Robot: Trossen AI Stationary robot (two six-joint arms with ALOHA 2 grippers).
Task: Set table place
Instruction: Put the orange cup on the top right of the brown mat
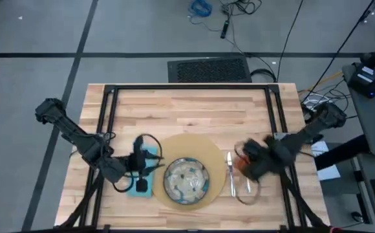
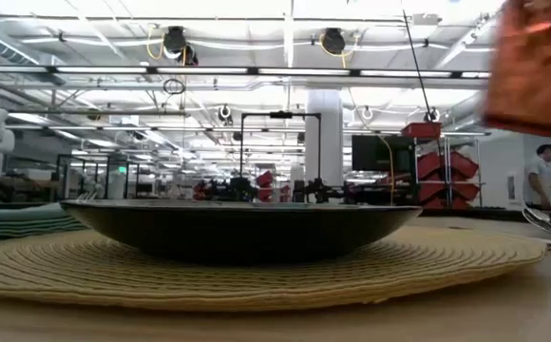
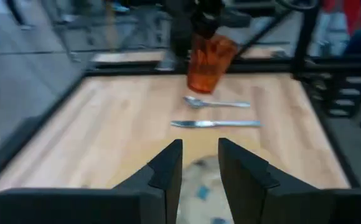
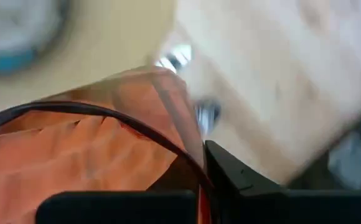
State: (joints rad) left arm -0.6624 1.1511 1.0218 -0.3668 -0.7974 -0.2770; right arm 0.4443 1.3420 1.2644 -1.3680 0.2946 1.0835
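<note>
One cup (image 3: 209, 63), three utensils (image 3: 216, 114).

Table (image 1: 194, 107): light butcher-block top — black frame.
Placemat (image 1: 203, 147): round, tan, near front edge.
Napkin (image 1: 143, 169): teal, just left of placemat.
Knife (image 1: 229, 169), spoon (image 1: 246, 183): right of placemat — side by side.

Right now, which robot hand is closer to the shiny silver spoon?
Right. The right gripper, holding the small orange cup, hovers just above the shiny silver spoon. The left gripper sits left of the speckled grey dish, over the teal napkin.
</note>
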